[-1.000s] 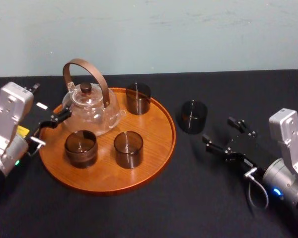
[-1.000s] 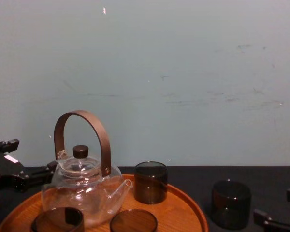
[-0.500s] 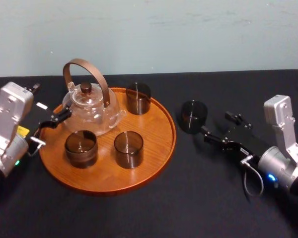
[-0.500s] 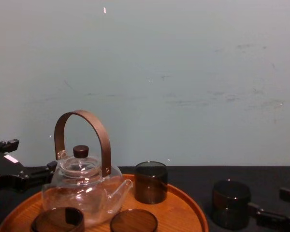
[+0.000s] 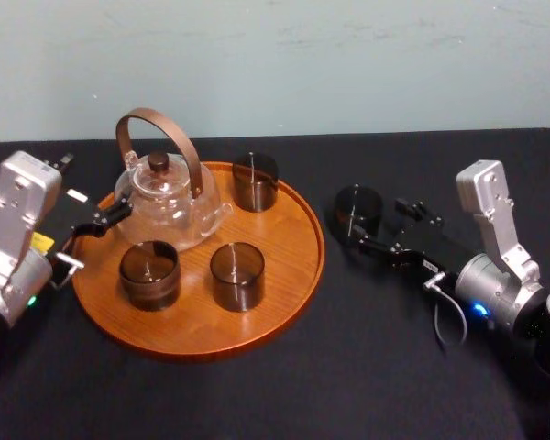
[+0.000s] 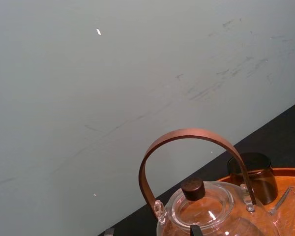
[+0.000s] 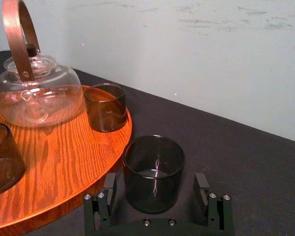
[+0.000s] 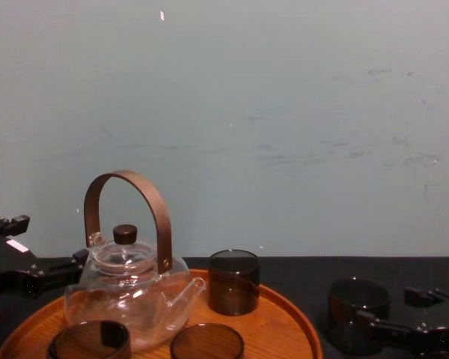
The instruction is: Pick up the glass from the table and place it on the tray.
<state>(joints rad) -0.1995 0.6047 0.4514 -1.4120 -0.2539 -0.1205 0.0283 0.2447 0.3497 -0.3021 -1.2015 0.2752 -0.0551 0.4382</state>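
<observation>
The glass [image 7: 154, 172] stands upright on the table [image 5: 385, 367], just right of the tray [image 5: 284, 275]. It sits just ahead of the wide-spread fingers of my right gripper [image 7: 156, 187], unclamped, its axis vertical. My left gripper [image 5: 87, 240] is parked with its fingers apart at the tray's left side.

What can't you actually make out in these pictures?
Chest view: bottom edge cuts off two front glasses on the tray, left edge the parked left gripper.
Left wrist view: bottom edge cuts off the teapot.
Right wrist view: bottom edge cuts off the right gripper, open just short of the glass on the table.
</observation>
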